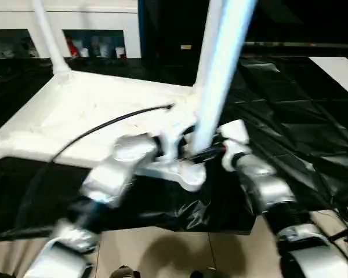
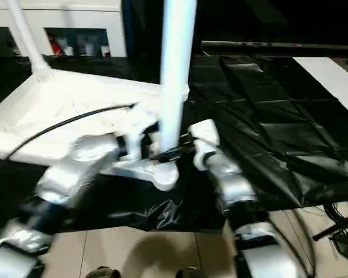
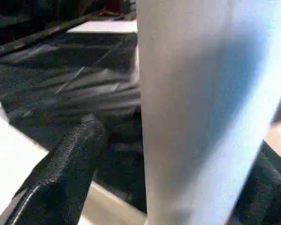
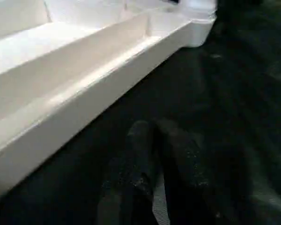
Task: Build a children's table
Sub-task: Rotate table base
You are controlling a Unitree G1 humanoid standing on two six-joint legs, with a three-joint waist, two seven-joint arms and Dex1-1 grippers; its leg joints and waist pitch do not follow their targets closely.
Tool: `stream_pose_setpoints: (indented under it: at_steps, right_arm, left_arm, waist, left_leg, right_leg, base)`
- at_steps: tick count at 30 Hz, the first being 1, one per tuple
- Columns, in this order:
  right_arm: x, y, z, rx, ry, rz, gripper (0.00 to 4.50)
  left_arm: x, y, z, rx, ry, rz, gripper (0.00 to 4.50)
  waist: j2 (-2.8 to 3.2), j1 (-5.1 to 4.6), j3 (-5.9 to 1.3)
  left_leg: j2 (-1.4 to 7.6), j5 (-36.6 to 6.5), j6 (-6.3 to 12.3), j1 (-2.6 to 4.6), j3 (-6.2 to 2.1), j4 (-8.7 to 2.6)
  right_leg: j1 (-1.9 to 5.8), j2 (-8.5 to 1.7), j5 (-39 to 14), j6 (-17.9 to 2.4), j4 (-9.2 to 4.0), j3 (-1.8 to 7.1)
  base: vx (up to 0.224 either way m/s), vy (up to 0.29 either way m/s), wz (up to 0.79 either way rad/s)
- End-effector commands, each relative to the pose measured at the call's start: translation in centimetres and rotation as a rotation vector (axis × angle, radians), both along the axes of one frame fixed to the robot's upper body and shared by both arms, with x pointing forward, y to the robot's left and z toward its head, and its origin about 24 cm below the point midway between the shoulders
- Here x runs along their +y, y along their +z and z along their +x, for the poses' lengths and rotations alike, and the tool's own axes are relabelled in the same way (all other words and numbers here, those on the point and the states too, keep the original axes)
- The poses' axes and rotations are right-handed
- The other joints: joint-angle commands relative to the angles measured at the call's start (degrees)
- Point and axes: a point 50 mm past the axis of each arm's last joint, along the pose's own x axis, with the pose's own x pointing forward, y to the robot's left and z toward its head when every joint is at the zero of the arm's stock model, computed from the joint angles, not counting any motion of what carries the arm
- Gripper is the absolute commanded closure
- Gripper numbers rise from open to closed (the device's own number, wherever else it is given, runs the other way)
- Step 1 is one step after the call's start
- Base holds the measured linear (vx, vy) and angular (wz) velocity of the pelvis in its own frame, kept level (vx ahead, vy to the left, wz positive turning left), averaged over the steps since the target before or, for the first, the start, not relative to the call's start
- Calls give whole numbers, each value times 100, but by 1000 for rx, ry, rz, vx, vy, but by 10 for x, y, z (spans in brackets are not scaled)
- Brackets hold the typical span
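The small white plastic table top (image 1: 93,116) lies upside down on black sheeting (image 1: 290,133). Long white tube legs stand in corner sockets: 2 far legs (image 1: 46,35) and a near leg (image 1: 220,75). The left pincer (image 1: 182,147) is wide around the near leg. The right pincer (image 4: 150,187) is closed, empty.

Table top (image 1: 87,116) upside down on sheeting (image 1: 290,133) — one leg (image 1: 220,69) upright at its near corner, another leg (image 1: 46,35) at each far corner, cabinet (image 1: 75,35) behind

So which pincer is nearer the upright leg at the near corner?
Left. The left pincer stands open around the leg, one finger on each side. The right pincer is shut, beside the table top's edge.
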Motion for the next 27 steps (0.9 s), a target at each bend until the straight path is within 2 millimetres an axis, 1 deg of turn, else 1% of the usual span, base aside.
stream_pose_setpoints:
  at_steps: [1,2,3,4,5,6,7,8,9,10,11,12,13,14,15,16,17,18,19,20,21,22,23,24,25,26,27]
  right_arm:
    - [-11,5,-1,-28,-21,13,412]
    - [-20,7,-4,-35,-20,12,412]
    - [-23,7,-4,-37,-18,11,412]
    - [-31,10,-8,-47,9,3,412]
    - [-32,11,-10,-51,21,0,412]
    - [-33,12,-10,-52,25,-1,412]
    - [-37,15,-14,-64,46,0,412]
    - [-39,18,-16,-72,53,-1,412]
    - [-44,22,-19,-86,52,1,412]
    - [-48,26,-24,-100,40,9,412]
    - [-55,31,-32,-116,9,14,412]
    - [-56,31,-33,-116,4,15,412]
    - [-62,32,-42,-116,-25,17,412]
    - [-65,32,-46,-115,-35,19,412]
    - [-69,32,-51,-116,-59,24,412]
    - [-75,32,-58,-116,-106,37,412]
    - [-75,32,-58,-116,-106,37,412]
    - [-77,32,-63,-120,-132,56,412]
    - [-78,33,-69,-121,-159,80,412]
    - [-77,33,-72,-121,-172,94,412]
    - [-77,33,-72,-121,-172,94,412]
    - [-74,34,-80,-124,-185,120,412]
    - [-74,34,-80,-124,-185,121,412]
    - [-72,34,-83,-119,-189,125,412]
    - [-66,30,-91,-95,-201,117,412]
    - [-66,30,-91,-95,-201,117,412]
    - [-62,28,-95,-84,-206,109,412]
  left_arm:
    - [17,-6,8,5,86,50,43]
    - [22,-8,10,6,107,54,43]
    - [23,-8,10,6,109,55,43]
    - [24,-9,10,3,102,68,43]
    - [24,-9,9,4,94,70,43]
    - [24,-9,9,4,91,71,43]
    - [24,-9,7,4,83,58,43]
    - [24,-9,7,5,87,48,43]
    - [23,-8,6,6,103,11,43]
    - [24,-6,5,7,125,-46,43]
    - [25,-3,1,3,166,-138,43]
    - [25,-4,0,6,168,-150,43]
    - [26,-6,-11,22,169,-206,43]
    - [27,-8,-16,29,164,-225,43]
    - [29,-10,-22,39,175,-238,43]
    - [33,-15,-33,62,191,-262,43]
    - [33,-15,-33,62,191,-262,43]
    - [36,-18,-43,83,183,-283,43]
    - [42,-21,-54,102,185,-296,43]
    - [46,-23,-61,113,187,-298,43]
    - [46,-23,-61,113,187,-298,43]
    - [54,-27,-72,118,204,-293,43]
    - [54,-27,-73,118,206,-293,43]
    - [59,-30,-76,114,237,-284,43]
    - [71,-39,-77,110,372,-242,43]
    - [71,-39,-77,110,372,-242,43]
    - [79,-45,-75,95,493,-203,43]
  waist:
    - [29,43,-478]
    - [26,50,-481]
    - [28,59,-478]
    - [39,62,-478]
    - [25,78,-484]
    - [21,80,-485]
    - [29,70,-492]
    - [32,72,-486]
    - [43,86,-494]
    - [41,90,-491]
    - [59,104,-500]
    - [48,110,-505]
    - [54,117,-512]
    - [83,120,-518]
    - [73,122,-510]
    - [116,134,-523]
    - [98,116,-495]
    - [100,114,-499]
    - [123,133,-509]
    - [109,123,-490]
    - [124,131,-495]
    - [71,110,-482]
    - [111,126,-479]
    - [123,117,-468]
    - [110,103,-458]
    - [89,94,-449]
    - [104,94,-452]
  left_leg:
    - [208,-1934,-114,94,-90,-398]
    - [216,-1991,-124,113,-94,-397]
    - [209,-2024,-119,112,-93,-400]
    - [205,-2057,-120,116,-95,-397]
    - [206,-2037,-99,110,-94,-393]
    - [203,-2001,-79,93,-100,-399]
    - [200,-1973,-82,75,-106,-400]
    - [196,-1957,-60,61,-99,-399]
    - [197,-1951,-49,70,-104,-392]
    - [200,-1921,-20,71,-93,-391]
    - [203,-1852,12,64,-92,-387]
    - [212,-1802,28,49,-93,-391]
    - [222,-1774,48,47,-93,-395]
    - [236,-1814,45,39,-99,-402]
    - [239,-1860,50,45,-96,-404]
    - [258,-1923,44,74,-101,-407]
    - [233,-1980,75,49,-94,-418]
    - [208,-2023,87,64,-80,-403]
    - [217,-2045,82,85,-84,-395]
    - [211,-2087,85,55,-91,-414]
    - [217,-2097,68,68,-97,-415]
    - [203,-2173,69,79,-88,-413]
    - [207,-2169,46,66,-100,-425]
    - [198,-2233,38,78,-100,-432]
    - [186,-2327,15,108,-101,-427]
    - [181,-2364,-15,110,-101,-434]
    - [175,-2393,-27,122,-108,-435]
  right_leg:
    - [246,-419,-2491,-817,-589,222]
    - [234,-425,-2558,-787,-598,223]
    - [233,-422,-2628,-756,-613,216]
    - [228,-423,-2686,-743,-616,216]
    - [239,-431,-2731,-683,-628,220]
    - [248,-434,-2762,-671,-630,214]
    - [262,-436,-2761,-677,-622,207]
    - [268,-426,-2792,-632,-648,204]
    - [261,-440,-2809,-628,-645,204]
    - [270,-426,-2772,-635,-661,206]
    - [269,-430,-2635,-705,-642,214]
    - [288,-422,-2536,-728,-629,212]
    - [279,-415,-2421,-778,-620,216]
    - [285,-420,-2360,-820,-609,215]
    - [273,-417,-2393,-815,-616,211]
    - [261,-419,-2345,-827,-610,220]
    - [251,-392,-2463,-789,-624,205]
    - [230,-374,-2599,-740,-640,199]
    - [217,-400,-2752,-665,-657,211]
    - [218,-395,-2951,-567,-682,203]
    - [204,-394,-3011,-519,-680,204]
    - [170,-369,-3209,-413,-717,191]
    - [174,-391,-3302,-324,-719,202]
    - [152,-374,-3419,-276,-743,188]
    - [124,-358,-3595,-169,-787,169]
    - [123,-356,-3696,-73,-809,155]
    - [118,-367,-3784,-33,-830,143]
  base:
    - [0,0,0]
    - [0,0,0]
    - [0,0,0]
    - [0,0,0]
    - [0,0,0]
    - [0,0,0]
    - [0,0,0]
    - [0,0,0]
    - [0,0,0]
    - [0,0,0]
    - [0,0,0]
    - [0,0,0]
    - [0,0,0]
    - [0,0,0]
    - [0,0,0]
    - [0,0,0]
    - [0,0,0]
    - [0,0,0]
    - [0,0,0]
    - [0,0,0]
    - [0,0,0]
    - [0,0,0]
    - [0,0,0]
    - [0,0,0]
    - [0,0,0]
    - [0,0,0]
    - [0,0,0]
